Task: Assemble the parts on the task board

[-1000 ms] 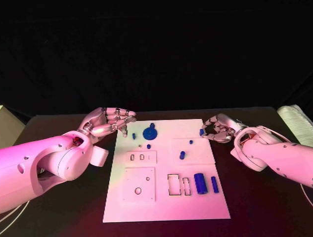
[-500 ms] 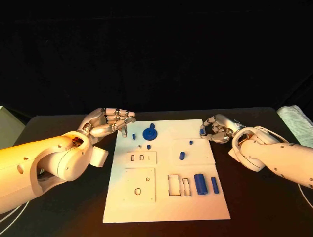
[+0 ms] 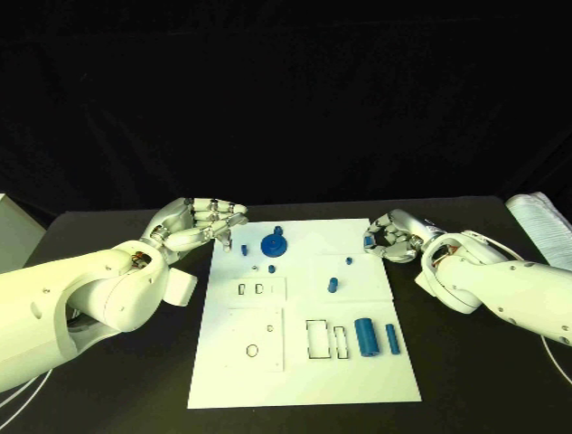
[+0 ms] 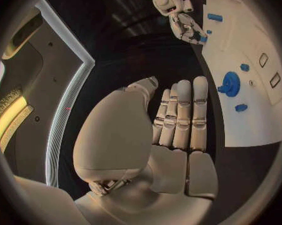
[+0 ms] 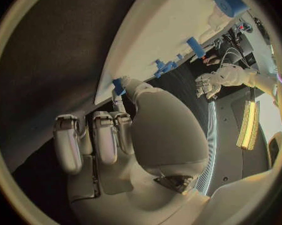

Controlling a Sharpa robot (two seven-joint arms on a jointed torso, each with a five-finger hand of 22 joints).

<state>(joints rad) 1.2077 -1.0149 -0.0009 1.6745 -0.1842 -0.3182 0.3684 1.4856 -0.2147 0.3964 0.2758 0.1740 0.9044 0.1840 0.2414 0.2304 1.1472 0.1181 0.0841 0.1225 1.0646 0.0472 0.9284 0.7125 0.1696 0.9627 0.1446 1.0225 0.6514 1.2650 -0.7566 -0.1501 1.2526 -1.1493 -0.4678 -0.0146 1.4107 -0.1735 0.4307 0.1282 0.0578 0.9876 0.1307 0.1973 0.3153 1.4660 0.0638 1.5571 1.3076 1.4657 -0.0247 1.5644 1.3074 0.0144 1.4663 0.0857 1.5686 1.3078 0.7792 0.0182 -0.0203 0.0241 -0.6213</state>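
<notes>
The right hand [image 3: 392, 237] pinches a small blue part [image 3: 369, 241] at the task board's [image 3: 305, 362] far right edge; the left hand [image 3: 201, 223] hovers curled, holding nothing. That thin pinch could slip, dropping the part onto the black table [image 3: 494, 380].

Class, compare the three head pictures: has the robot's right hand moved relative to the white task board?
No. The right hand hovers at the far right edge of the white rectangular task board, as in both earlier pictures; any shift is too slight to tell.

The right hand [image 3: 392, 237] covers most of a small blue part [image 5: 118, 86] at the task board [image 3: 299, 380] edge; its shape cannot be told. The board's far end is cut off in the left wrist view.
</notes>
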